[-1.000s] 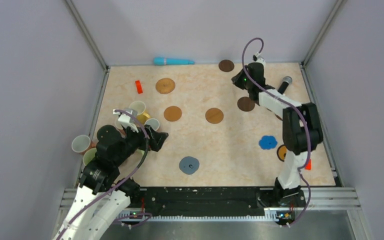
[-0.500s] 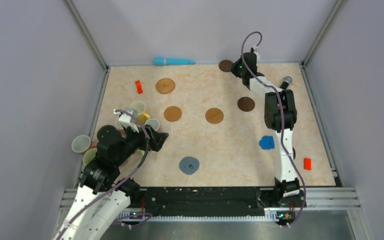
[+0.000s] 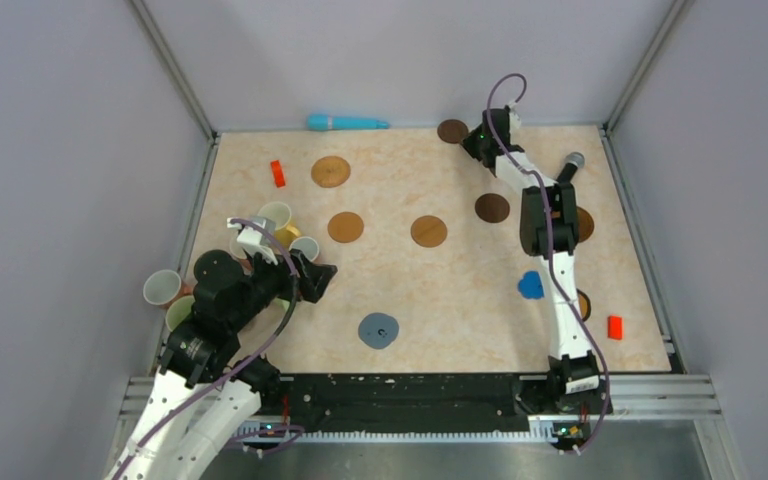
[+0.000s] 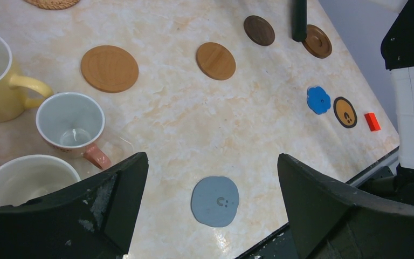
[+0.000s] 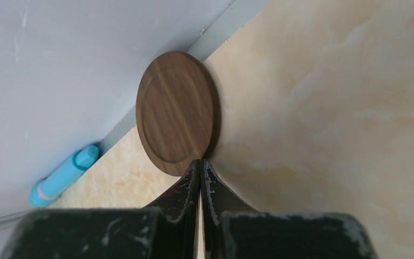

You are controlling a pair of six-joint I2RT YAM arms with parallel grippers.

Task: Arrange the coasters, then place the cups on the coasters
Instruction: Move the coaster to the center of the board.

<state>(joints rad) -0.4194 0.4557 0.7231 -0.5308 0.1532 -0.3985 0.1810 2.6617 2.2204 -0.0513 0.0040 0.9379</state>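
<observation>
At the far edge of the counter point(image 5: 329, 108), the right claw point(image 5: 200, 163), higher up a second ago, now sits pressed together against the rim of the dark brown coaster point(image 5: 177, 120). Left claw point(image 4: 210, 159) stays spread wide beside the cups point(image 4: 71, 121), unmoved.

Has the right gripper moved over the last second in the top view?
Yes. The right gripper has moved up the top view and slightly left, reaching the dark brown coaster at the far edge, which has stayed put.
</observation>
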